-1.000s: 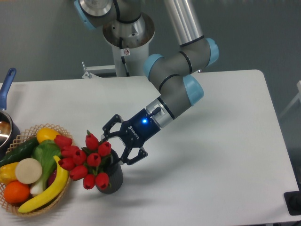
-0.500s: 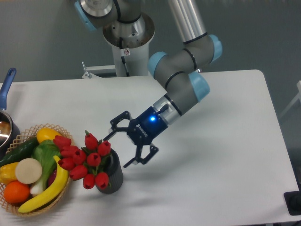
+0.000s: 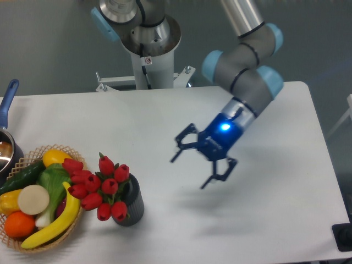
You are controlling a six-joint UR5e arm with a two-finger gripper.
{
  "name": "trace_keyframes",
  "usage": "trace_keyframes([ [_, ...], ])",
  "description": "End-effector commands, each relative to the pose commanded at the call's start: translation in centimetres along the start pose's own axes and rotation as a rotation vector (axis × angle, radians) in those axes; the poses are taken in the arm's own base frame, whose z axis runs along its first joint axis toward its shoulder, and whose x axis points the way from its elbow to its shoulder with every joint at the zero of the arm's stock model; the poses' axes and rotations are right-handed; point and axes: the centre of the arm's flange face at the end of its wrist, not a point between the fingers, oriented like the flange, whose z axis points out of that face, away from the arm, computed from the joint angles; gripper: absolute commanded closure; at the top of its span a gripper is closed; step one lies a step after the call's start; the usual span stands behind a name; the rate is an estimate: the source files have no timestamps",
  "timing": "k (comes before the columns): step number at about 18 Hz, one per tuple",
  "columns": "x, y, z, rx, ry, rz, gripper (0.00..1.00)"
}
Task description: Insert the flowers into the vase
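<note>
Starting on the left, a pot (image 3: pixel 6 144) with a blue handle is peeking in at the edge of the table (image 3: pixel 165 118), on the far side of the basket from the vase. The basket (image 3: pixel 66 151) is sitting just left of the vase, full of fruit and vegetables.

The vase (image 3: pixel 132 206) is standing upright near the front edge of the table. The flowers (image 3: pixel 99 187) are sitting in it, with their red heads leaning out to the left, over the vase's rim and toward the basket. They are likely leaning that way because the bunch is wider than the vase's mouth, so the heads are spilling over one side. The job is looking done.

To the right of the vase and well apart from it, the gripper (image 3: pixel 201 162) is hanging in the air above the table. Its fingers are spread wide and are holding nothing. It is probably open like this because the flowers are already in place and it is no longer needed there.

One second ago the gripper was right beside the vase, with its open fingers almost at the flowers. Half a second ago it was pulling away a little. Now it is far off to the right of the vase. The flowers and the vase are staying just where they were.
</note>
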Motion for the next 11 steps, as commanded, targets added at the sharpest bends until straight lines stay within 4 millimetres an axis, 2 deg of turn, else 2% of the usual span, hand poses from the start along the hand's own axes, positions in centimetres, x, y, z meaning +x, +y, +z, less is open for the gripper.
trace_keyframes([
  [5, -3.0, 0.7, -1.1, -0.322, -0.136, 0.059, 0.0],
  [7, -3.5, 1.2, -1.3, -0.438, -0.175, 0.081, 0.0],
  [11, -3.5, 2.0, -0.8, -0.645, -0.192, 0.199, 0.0],
])
